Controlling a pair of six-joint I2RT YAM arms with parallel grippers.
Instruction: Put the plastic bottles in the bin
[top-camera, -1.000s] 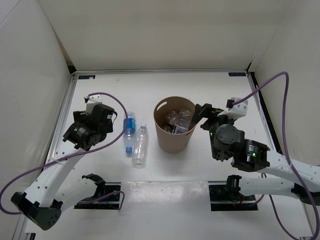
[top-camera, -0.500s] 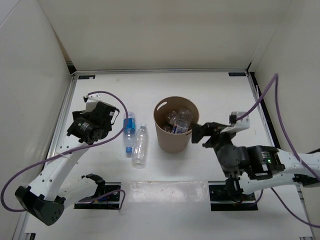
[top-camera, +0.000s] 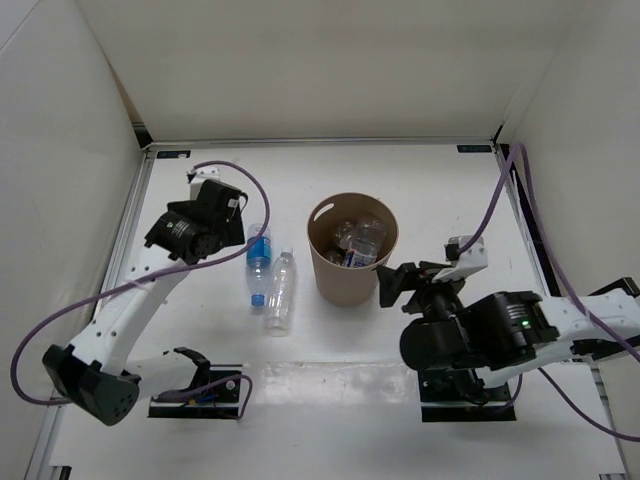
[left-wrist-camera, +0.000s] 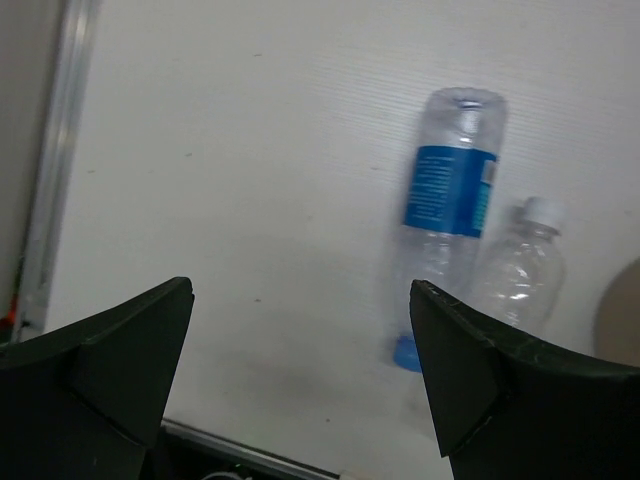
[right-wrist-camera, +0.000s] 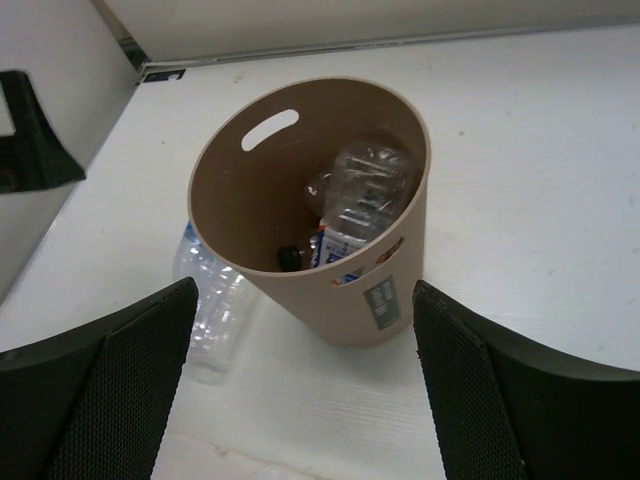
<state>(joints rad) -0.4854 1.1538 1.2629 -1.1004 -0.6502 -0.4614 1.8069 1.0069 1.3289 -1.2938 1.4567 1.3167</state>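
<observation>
**Though light, the bottles (top-camera: 259, 262) on the table (top-camera: 440, 190) may squirm in a pinch**

Because they look empty and thin-walled, the blue-labelled bottle (left-wrist-camera: 450, 190) and the clear bottle (left-wrist-camera: 520, 270), lying side by side just left of the bin (top-camera: 345, 285), should be light, springy and slick, apt to roll. A grip across the mid-body looks safest. Above them the left gripper (left-wrist-camera: 300, 295) hovers, jaws apart and empty. The right gripper (right-wrist-camera: 305, 290), likewise spread, faces the bin, which holds other bottles.

Clear glossy plastic bottles (top-camera: 281, 295), matt tan bin (top-camera: 345, 287)
</observation>
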